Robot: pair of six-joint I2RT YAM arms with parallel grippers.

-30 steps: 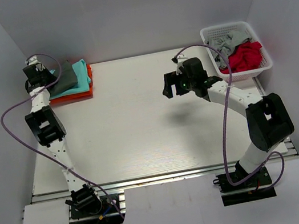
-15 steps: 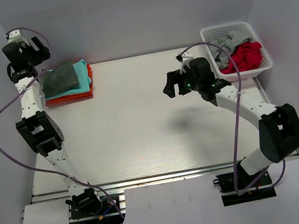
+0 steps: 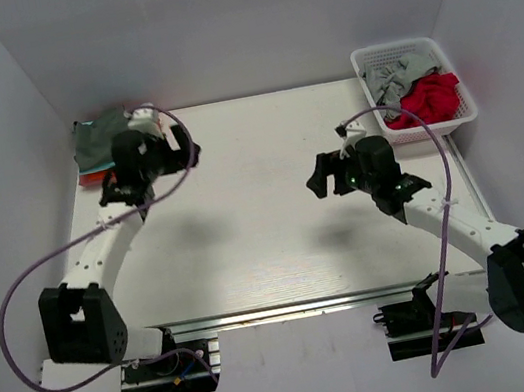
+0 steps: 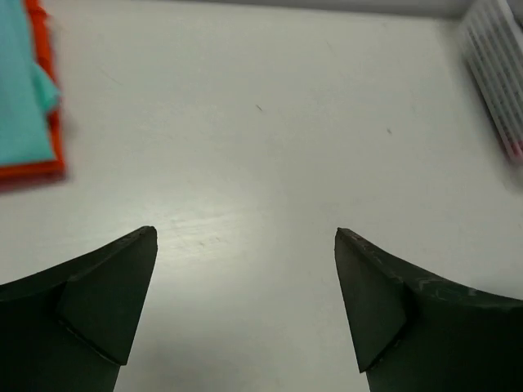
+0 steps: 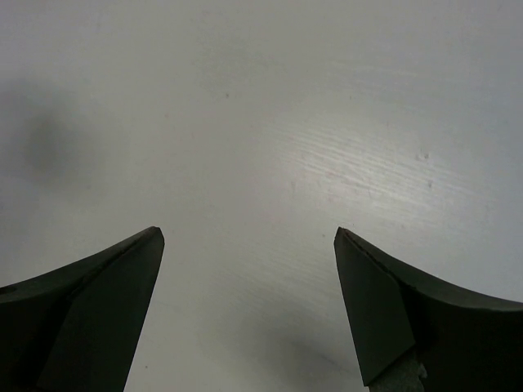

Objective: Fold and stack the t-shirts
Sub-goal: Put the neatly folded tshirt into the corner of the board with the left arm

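Observation:
A stack of folded t-shirts lies at the table's far left corner, with the dark charcoal grey t-shirt [image 3: 97,137] on top and an orange one [image 3: 88,176] showing at the bottom edge. In the left wrist view the teal shirt [image 4: 20,90] and the orange one [image 4: 51,106] show at the left edge. My left gripper [image 3: 181,150] [image 4: 245,233] hangs open and empty over bare table, just right of the stack. My right gripper [image 3: 320,178] [image 5: 249,233] is open and empty above the table's right half. A light grey t-shirt [image 3: 389,82] and a red one [image 3: 430,97] lie crumpled in the basket.
The white mesh basket [image 3: 399,50] [image 4: 494,65] stands at the far right corner. White walls close in the left, back and right sides. Purple cables loop from both arms.
My left gripper opened, left the dark grey t-shirt on the stack and swung off it toward the table. The right arm drew back toward the near side, still open.

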